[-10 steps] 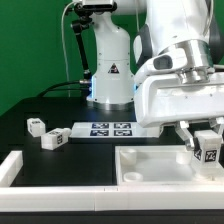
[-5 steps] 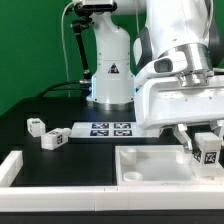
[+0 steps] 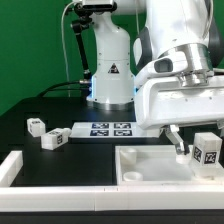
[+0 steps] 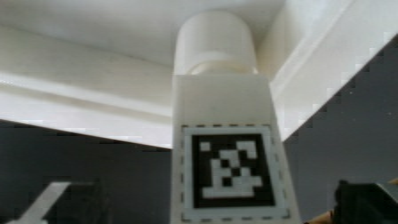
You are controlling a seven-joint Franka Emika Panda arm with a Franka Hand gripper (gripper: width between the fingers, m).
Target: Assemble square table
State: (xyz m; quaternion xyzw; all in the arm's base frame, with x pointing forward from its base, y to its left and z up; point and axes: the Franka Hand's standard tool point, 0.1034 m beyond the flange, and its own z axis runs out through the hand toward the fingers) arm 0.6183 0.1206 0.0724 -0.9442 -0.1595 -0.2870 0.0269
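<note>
The square table's white slab [image 3: 150, 170] lies hollow side up at the exterior view's lower right. One white tagged leg [image 3: 207, 152] stands upright at its right corner. My gripper [image 3: 203, 148] hangs over that leg, open, with its fingers [image 3: 178, 142] standing clear of the leg's sides. In the wrist view the leg [image 4: 228, 150] runs up the middle to the slab's corner [image 4: 107, 90], and my gripper [image 4: 210, 205] shows a dark finger at each side with gaps to the leg. Two more legs [image 3: 36, 125] [image 3: 53, 138] lie loose on the black table.
The marker board [image 3: 110, 129] lies behind the slab, in front of the arm's white base [image 3: 110, 70]. Low white rails [image 3: 60, 190] border the front and the left [image 3: 8, 165] of the work area. A green wall stands behind.
The jaws have opened: the finger on the exterior view's left has swung away from the leg. The leg stays upright in the slab's corner.
</note>
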